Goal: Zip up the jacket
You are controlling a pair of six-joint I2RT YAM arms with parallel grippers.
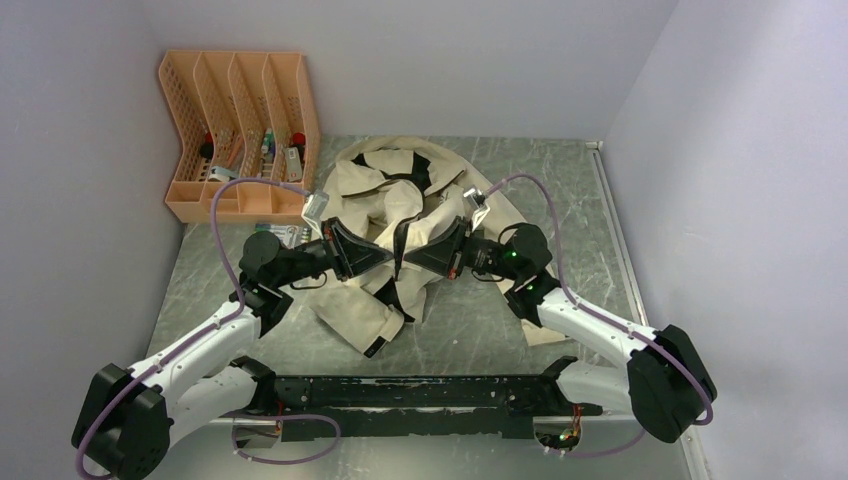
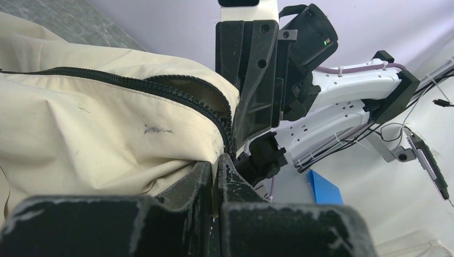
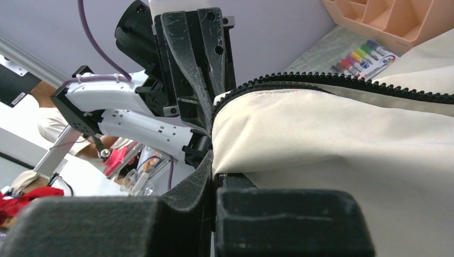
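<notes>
Crumpled cream jacket [image 1: 395, 205], dark zipper [image 2: 160, 91] unzipped, dark lining [image 1: 412, 290] showing

A robot lab: plain pale walls [image 1: 80, 120] box in a marbled table [image 1: 470, 330], left arm [image 1: 200, 350] and right arm [image 1: 590, 325] bolted at its edge, orange desk rack [image 1: 240, 90] behind

Matt cream cloth jacket [image 2: 96, 134] (dark toothed zipper [image 2: 206, 110]); scuffed black plastic left fingers [image 2: 187, 187]; perforated peach plastic organizer [image 1: 182, 120].
</notes>
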